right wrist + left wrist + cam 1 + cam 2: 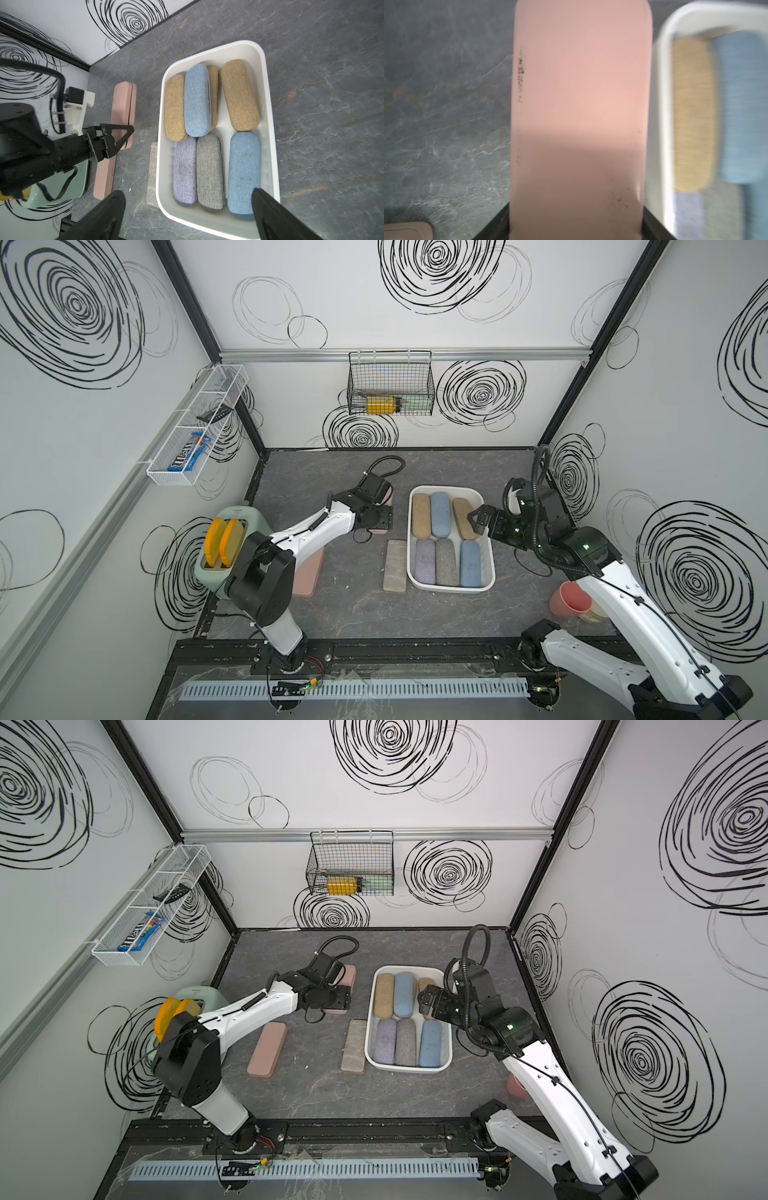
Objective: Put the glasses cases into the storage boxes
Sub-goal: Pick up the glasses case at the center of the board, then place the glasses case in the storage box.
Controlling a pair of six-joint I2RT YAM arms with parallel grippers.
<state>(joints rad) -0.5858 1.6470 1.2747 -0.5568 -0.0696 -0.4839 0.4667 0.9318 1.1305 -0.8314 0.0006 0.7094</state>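
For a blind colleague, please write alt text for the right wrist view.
A white storage box holds seven glasses cases: three tan, two blue, one lilac, one grey. Beside it, the left hand grips a pink case.

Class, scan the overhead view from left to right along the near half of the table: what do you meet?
First the green toaster, near pink glasses case, pale grey glasses case, white storage box, pink cup.

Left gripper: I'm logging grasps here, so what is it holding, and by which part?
A pink glasses case, clamped across its width near one end by the left gripper.
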